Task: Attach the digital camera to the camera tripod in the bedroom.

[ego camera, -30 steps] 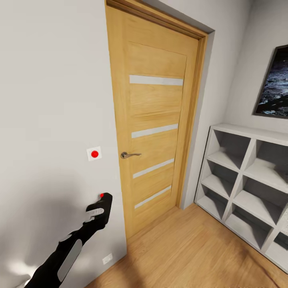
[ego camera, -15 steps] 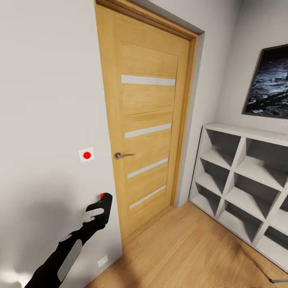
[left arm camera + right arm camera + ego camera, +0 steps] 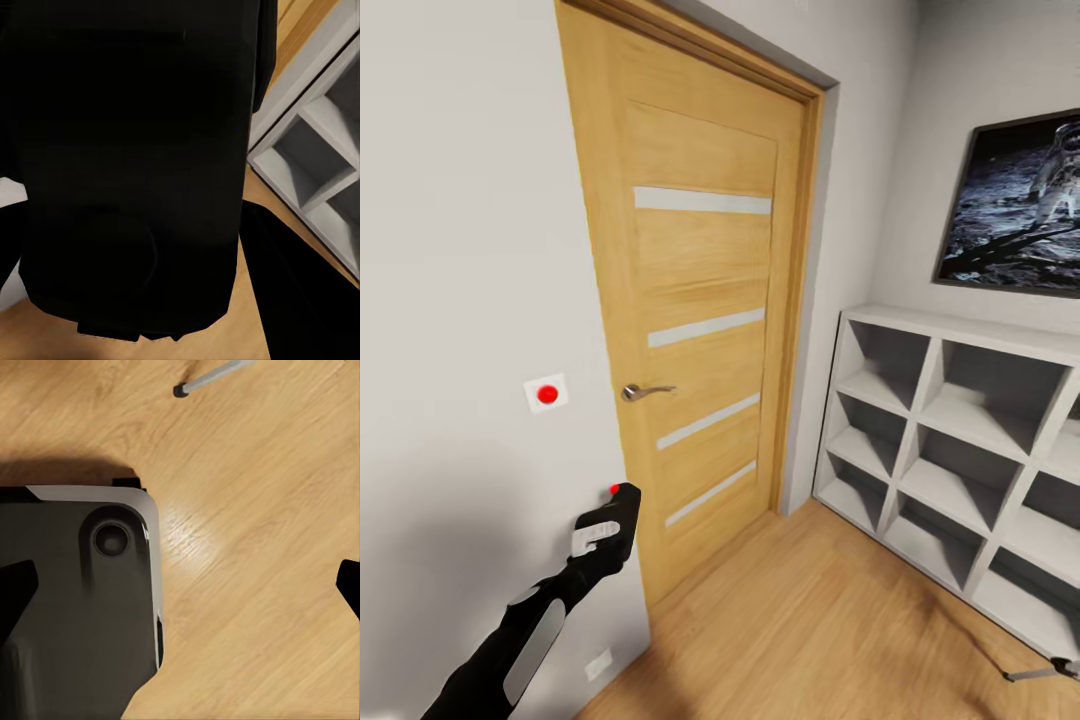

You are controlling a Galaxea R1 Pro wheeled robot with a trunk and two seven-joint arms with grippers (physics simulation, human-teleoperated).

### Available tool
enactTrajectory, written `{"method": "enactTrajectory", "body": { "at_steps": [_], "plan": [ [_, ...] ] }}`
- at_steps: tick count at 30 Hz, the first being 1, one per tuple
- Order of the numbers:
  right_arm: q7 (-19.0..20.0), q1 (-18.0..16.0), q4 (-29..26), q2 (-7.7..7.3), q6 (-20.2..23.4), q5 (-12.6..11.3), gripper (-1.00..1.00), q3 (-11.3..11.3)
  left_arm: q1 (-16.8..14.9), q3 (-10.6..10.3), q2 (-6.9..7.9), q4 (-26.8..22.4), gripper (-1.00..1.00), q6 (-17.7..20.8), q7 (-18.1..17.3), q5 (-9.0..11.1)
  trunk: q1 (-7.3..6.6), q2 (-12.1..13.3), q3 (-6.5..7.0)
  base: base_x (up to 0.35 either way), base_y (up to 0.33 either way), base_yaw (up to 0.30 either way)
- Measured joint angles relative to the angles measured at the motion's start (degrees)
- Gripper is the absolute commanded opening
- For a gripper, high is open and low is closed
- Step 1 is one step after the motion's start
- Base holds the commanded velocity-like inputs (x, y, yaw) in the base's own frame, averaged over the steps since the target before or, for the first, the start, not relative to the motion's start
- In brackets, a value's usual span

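Observation:
In the head view my left gripper (image 3: 608, 528) is raised near the wall, shut on the digital camera (image 3: 623, 505), a small black box with a red button on top. Seen from the left wrist, the camera's black body (image 3: 127, 165) sits right before the lens. One silver-grey leg of the camera tripod (image 3: 1040, 672) with a black foot pokes in over the wood floor at the lower right of the head view. That leg's foot (image 3: 214, 376) also lies on the floor in the right wrist view. My right gripper (image 3: 184, 585) is open above the floor, nothing between its fingers.
A closed wooden door (image 3: 690, 330) with a metal handle stands ahead. A white switch with a red dot (image 3: 546, 394) is on the wall beside it. A grey cube shelf (image 3: 960, 450) lines the right wall under a framed picture (image 3: 1015, 210). My base (image 3: 75, 600) shows below the right wrist.
The head view has swung to the right, so door and switch sit further left in the picture. The tripod leg has come into view at the lower right. The left arm keeps its pose.

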Motion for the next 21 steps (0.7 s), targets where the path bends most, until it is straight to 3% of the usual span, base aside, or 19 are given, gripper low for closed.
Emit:
{"method": "enactTrajectory", "body": {
  "at_steps": [10,21],
  "plan": [
    [0.0,0.0,0.01,-0.15,0.15,0.0,1.0,-0.02,0.0,0.0,0.0,0.12,-1.0,0.0,0.0,-0.05,0.0,0.0,0.0,0.241,0.062,-0.005],
    [0.0,0.0,0.01,-0.16,0.15,0.0,1.0,-0.02,0.0,-0.11,0.0,1.3,-1.0,0.0,0.2,-0.68,0.02,0.01,0.0,0.049,0.005,0.0]
  ]
}}
